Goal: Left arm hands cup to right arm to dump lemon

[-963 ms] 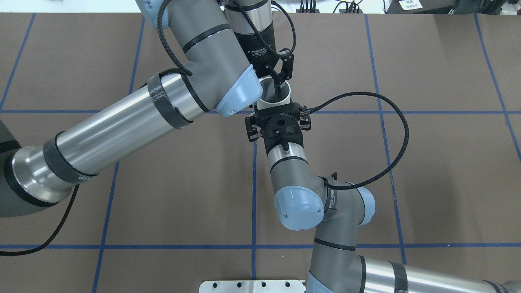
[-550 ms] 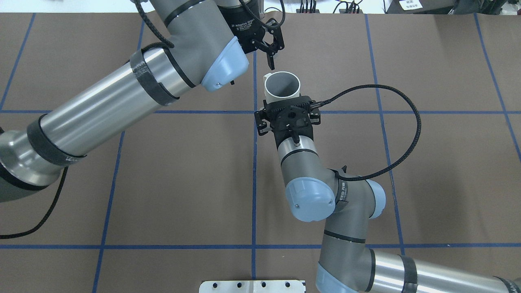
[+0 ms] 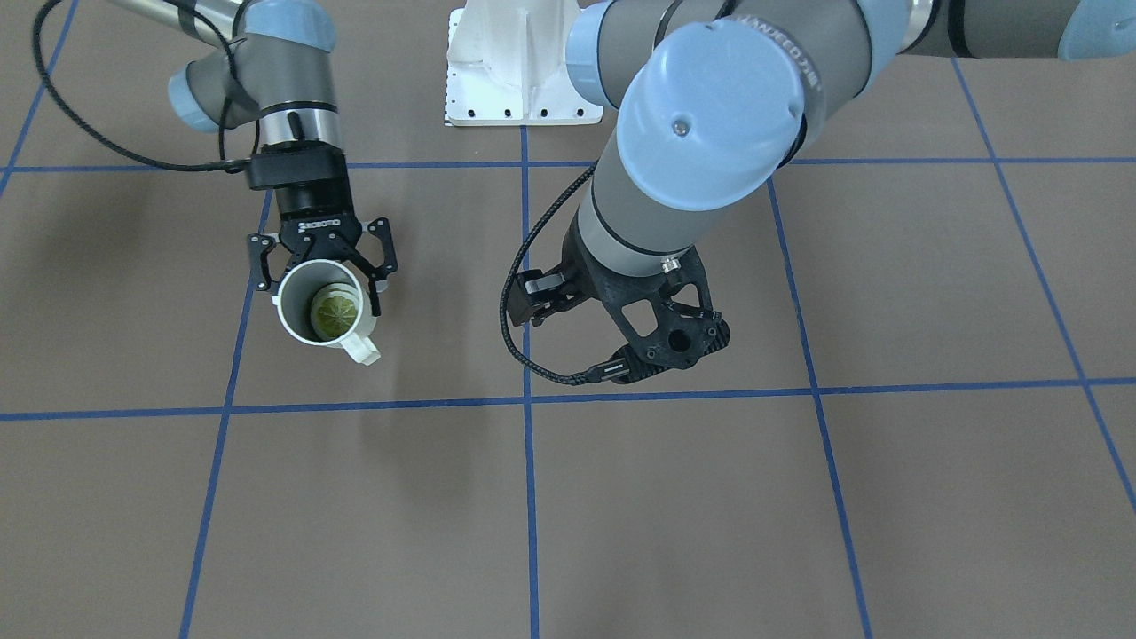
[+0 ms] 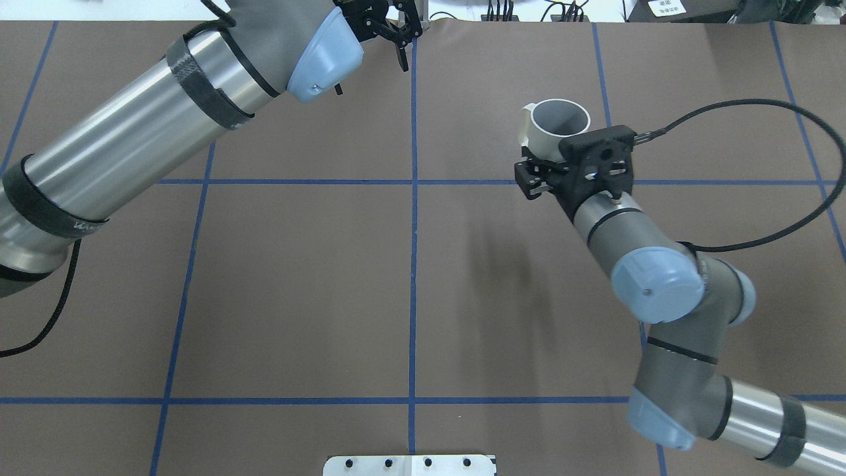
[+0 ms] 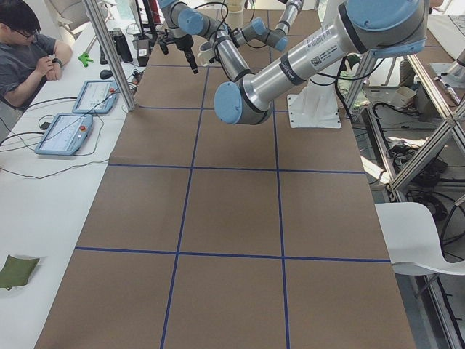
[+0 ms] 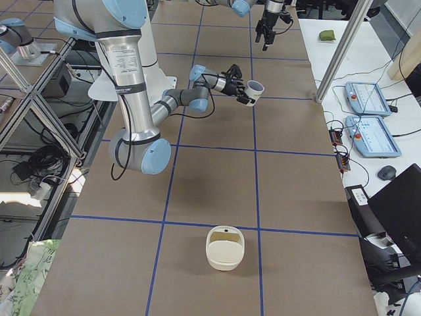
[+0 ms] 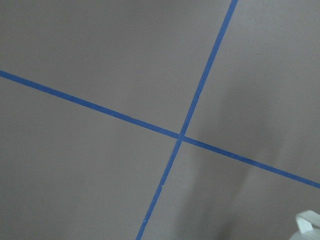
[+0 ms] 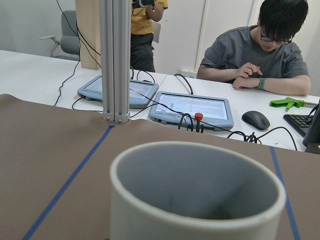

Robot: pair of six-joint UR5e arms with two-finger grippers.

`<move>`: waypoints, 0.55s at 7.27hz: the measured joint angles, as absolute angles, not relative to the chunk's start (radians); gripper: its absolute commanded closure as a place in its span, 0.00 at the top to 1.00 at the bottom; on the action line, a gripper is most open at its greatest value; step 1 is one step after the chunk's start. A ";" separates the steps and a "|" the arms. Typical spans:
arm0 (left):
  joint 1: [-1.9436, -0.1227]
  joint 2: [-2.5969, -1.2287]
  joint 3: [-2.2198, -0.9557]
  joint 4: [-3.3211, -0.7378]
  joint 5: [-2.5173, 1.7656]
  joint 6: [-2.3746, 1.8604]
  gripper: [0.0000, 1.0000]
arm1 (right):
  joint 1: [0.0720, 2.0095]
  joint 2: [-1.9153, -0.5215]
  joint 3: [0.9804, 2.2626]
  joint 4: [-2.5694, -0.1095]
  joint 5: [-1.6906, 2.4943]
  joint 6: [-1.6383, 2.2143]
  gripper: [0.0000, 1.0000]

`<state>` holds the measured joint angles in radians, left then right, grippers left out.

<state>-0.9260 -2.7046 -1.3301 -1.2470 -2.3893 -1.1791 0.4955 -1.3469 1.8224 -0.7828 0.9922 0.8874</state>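
Note:
The cream-white cup point(image 3: 306, 333) hangs upright above the table in my right gripper point(image 3: 321, 288), whose fingers are shut on its wall, with the handle point(image 3: 362, 348) pointing away from the robot. The yellow-green lemon point(image 3: 335, 312) lies inside on the bottom. The cup shows in the overhead view point(image 4: 552, 135) right of the centre line, and its rim fills the right wrist view point(image 8: 197, 185). My left gripper point(image 4: 402, 33) is open and empty at the table's far edge near the centre line, well apart from the cup.
A cream bin point(image 6: 225, 247) stands on the table far toward the right end. The white base plate point(image 4: 410, 465) is at the robot's edge. Tablets point(image 8: 192, 109) and seated operators are beyond the far edge, behind a metal post point(image 8: 115, 60).
My left gripper let go of the cup's rim and pulled back toward the far edge. My right gripper carried the cup to the right of the centre line.

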 measured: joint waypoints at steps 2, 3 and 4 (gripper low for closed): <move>-0.929 -2.695 -1.354 -1.241 -2.389 -1.177 1.00 | 0.592 -1.548 1.854 -0.562 1.140 0.861 0.00; -0.930 -2.687 -1.373 -1.235 -2.388 -1.177 1.00 | 0.634 -1.670 1.873 -0.442 1.208 0.850 0.00; -0.930 -2.683 -1.386 -1.230 -2.386 -1.178 1.00 | 0.669 -1.787 1.886 -0.335 1.253 0.845 0.00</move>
<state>-0.9296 -2.6829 -1.3857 -1.2303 -2.3859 -1.1776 0.6686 -1.7874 1.8864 -0.3348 1.2532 0.8452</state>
